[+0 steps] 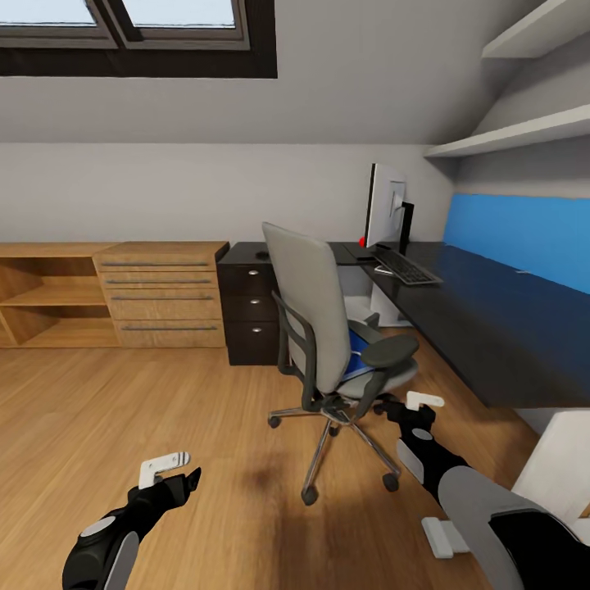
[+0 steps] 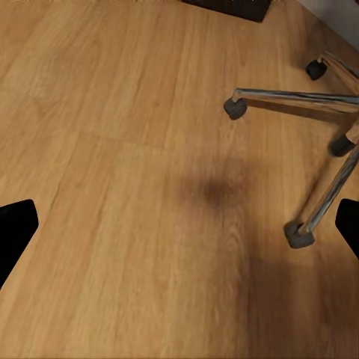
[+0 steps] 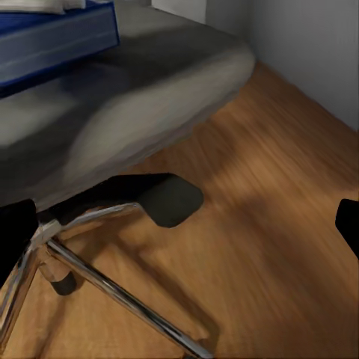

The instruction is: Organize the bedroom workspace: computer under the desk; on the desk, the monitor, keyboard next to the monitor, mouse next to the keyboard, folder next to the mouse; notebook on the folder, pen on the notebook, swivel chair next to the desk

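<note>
Lying flat on the seat of the swivel chair [image 1: 315, 324], the folder [image 1: 358, 351] sat ahead of and below the right gripper [image 1: 419, 407], which hung just beside the chair's near armrest, above seat level. The right arm was plainly the nearer; the left gripper [image 1: 170, 470] hovered over bare floor [image 1: 123, 410], well apart from the chair on its far side.

- Right gripper: fingers spread wide, nothing between them. In the right wrist view the folder [image 3: 56, 34] lay beyond the seat's front edge; its long axis could not be told, as only a slice of it showed.
- Left gripper: fingers likewise spread, empty, with the chrome star base [image 2: 314, 149] and casters off to one side of it.
- Folder: bright blue, flat, hard-edged cover with pale page edges; likely stiff and thick to pinch.
- Chair: grey cloth, rounded padded seat, black armrests, polished metal legs on casters.
- Desk [image 1: 492, 328]: glossy black top, to the right of the chair, bearing the monitor [image 1: 383, 209] and, touching or just in front of its stand, the keyboard [image 1: 407, 268].
- Floor: oak planks, matt grain.
</note>
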Tool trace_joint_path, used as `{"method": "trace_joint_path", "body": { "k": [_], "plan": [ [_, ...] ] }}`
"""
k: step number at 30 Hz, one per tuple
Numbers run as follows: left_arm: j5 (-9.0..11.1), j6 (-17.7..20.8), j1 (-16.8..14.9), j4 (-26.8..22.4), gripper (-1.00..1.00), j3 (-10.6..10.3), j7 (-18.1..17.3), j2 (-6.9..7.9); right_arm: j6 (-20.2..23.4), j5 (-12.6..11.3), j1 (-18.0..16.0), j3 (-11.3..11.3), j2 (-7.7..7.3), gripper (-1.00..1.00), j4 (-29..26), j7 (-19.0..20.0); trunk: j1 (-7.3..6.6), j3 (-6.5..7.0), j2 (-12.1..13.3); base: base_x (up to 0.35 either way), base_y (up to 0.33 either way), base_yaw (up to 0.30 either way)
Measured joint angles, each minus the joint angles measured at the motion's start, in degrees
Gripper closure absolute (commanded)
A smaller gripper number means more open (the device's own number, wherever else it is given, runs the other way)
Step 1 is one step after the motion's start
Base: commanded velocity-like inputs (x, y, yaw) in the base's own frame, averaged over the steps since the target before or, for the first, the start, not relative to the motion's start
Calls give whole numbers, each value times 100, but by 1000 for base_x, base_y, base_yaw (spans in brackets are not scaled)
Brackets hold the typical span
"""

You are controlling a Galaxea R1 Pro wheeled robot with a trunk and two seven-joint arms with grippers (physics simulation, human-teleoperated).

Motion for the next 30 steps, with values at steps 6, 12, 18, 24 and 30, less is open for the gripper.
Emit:
{"method": "trace_joint_path", "body": {
  "k": [6,12,18,24,30],
  "plan": [
    [-2,-7,0,3,-100,-5,0,0,-619,8,11,11,21,-100,5,-3,1,0,0,15,0,0],
    [-2,-9,0,3,-100,-8,0,0,-735,-3,14,3,24,-100,6,-5,-2,0,0,157,0,0],
    [-2,-9,0,2,-100,-16,0,0,-743,-30,14,3,46,-100,8,-15,1,0,0,48,0,37],
    [-1,-9,1,1,-100,-16,0,0,-744,-34,13,1,60,-100,9,-15,1,0,0,2,0,235],
    [-1,-8,1,1,-100,-16,0,0,-743,-42,13,6,62,-100,9,-14,1,0,0,-22,20,270]
  ]
}}
